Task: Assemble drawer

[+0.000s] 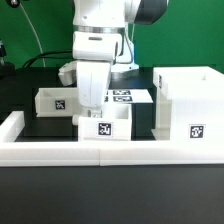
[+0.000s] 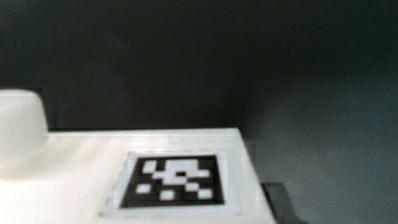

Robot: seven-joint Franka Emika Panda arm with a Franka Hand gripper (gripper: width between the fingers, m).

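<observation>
The tall open-fronted box housing (image 1: 186,104) stands at the exterior view's right, tag facing front. One open-top tray (image 1: 54,101) sits at the left. A second tray (image 1: 107,125) stands front centre, against the low wall. My gripper (image 1: 92,110) hangs straight down at this tray's left rear corner, closed on its wall. In the wrist view a white tagged surface (image 2: 175,180) fills the lower part and one white fingertip (image 2: 276,197) shows beside it. The other finger is hidden, so the jaw gap cannot be read there.
The low white wall (image 1: 60,153) borders the black table at the front and left. The marker board (image 1: 127,97) lies behind the front tray. A rounded white shape (image 2: 16,124) shows at the wrist view's edge.
</observation>
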